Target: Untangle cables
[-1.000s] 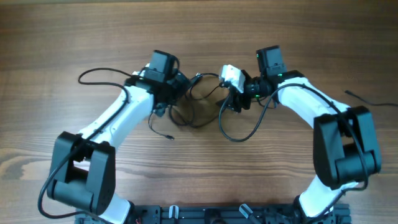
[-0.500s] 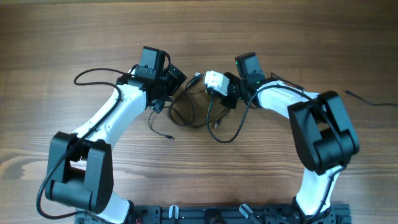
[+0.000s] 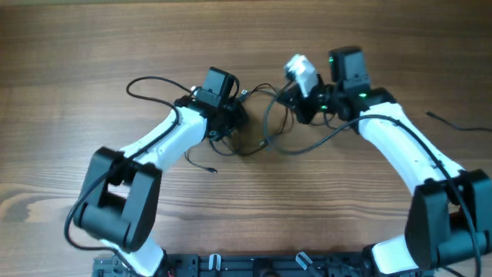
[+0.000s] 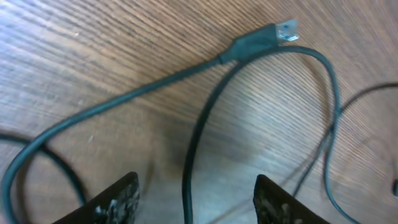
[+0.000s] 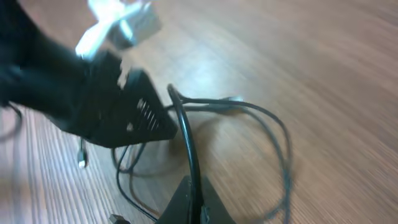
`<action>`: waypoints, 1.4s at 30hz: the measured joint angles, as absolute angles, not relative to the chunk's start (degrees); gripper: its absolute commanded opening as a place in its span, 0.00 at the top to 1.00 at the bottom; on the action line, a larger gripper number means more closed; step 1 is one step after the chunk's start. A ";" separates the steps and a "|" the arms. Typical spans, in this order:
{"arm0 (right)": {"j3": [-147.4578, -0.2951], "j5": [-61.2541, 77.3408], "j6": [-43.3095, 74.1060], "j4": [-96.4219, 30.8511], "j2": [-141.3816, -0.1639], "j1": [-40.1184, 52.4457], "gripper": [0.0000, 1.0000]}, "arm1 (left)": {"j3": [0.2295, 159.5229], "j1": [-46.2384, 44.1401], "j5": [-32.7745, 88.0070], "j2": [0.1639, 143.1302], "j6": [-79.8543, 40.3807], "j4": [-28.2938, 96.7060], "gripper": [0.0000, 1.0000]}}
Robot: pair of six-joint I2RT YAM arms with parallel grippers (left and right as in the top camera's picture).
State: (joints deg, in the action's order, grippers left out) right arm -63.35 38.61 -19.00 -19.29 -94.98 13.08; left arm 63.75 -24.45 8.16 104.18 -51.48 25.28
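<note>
**Cables bunched between two arms at mid-counter**

The cables [image 3: 267,137] lay on the wooden counter [image 3: 307,215] near its middle, in a loose tangle of thin black loops between the two arms. One strand trailed toward the near side and ended in a small plug [image 3: 209,168] lying on the wood.

The left end effector [image 3: 233,120] sat at the left edge of the tangle. In its wrist view the two fingers [image 4: 115,202] stood apart, low over the counter, with one strand of the cables [image 4: 191,146] running down between them; whether either finger touched it could not be told. Just beyond, another strand ended in a flat metal-tipped plug [image 4: 268,37] resting on the wood.

The right end effector [image 3: 297,106] was at the upper right of the tangle. Its wrist view was blurred, but the jaws were together on a strand of the cables [image 5: 186,140], which rose from the fingertips and looped away over the counter.
</note>
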 measured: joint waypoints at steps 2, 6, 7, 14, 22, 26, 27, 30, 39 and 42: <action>-63.35 38.61 -15.05 -19.75 -91.98 10.50 0.96 | 63.70 -24.45 7.99 105.69 -51.48 23.29 0.84; -63.35 38.59 -11.55 -20.69 -77.76 5.82 0.96 | 63.70 -24.43 7.68 107.70 -51.29 18.44 0.96; -63.35 38.61 -11.42 -20.73 -73.87 4.84 0.96 | 63.70 -24.27 6.90 107.70 -51.09 17.89 0.96; -63.57 15.20 -3.79 -21.08 -50.61 -14.13 0.96 | 63.72 -5.48 8.03 101.73 -49.56 23.35 0.96; -63.70 -6.04 11.86 -26.28 -53.65 -22.26 0.96 | 63.86 2.26 9.85 100.60 -51.20 35.75 0.96; -63.70 -12.73 16.60 -27.99 -56.05 -22.28 0.96 | 63.86 2.74 1.41 100.60 -56.45 42.13 0.96; -63.70 -14.50 16.88 -28.05 -56.01 -22.28 0.96 | 63.88 2.74 -1.61 100.60 -57.01 43.20 0.96; -63.70 -18.94 17.56 -27.88 -54.65 -22.28 0.96 | 63.86 2.76 -10.83 100.60 -57.84 45.08 0.96; -63.86 -21.17 24.14 -33.93 -52.14 -22.44 0.96 | 63.86 4.10 -19.20 101.82 -62.33 40.93 0.96; -63.90 4.01 29.17 -39.20 -56.88 -22.46 0.96 | 63.86 4.99 -12.12 105.01 -64.79 40.51 0.96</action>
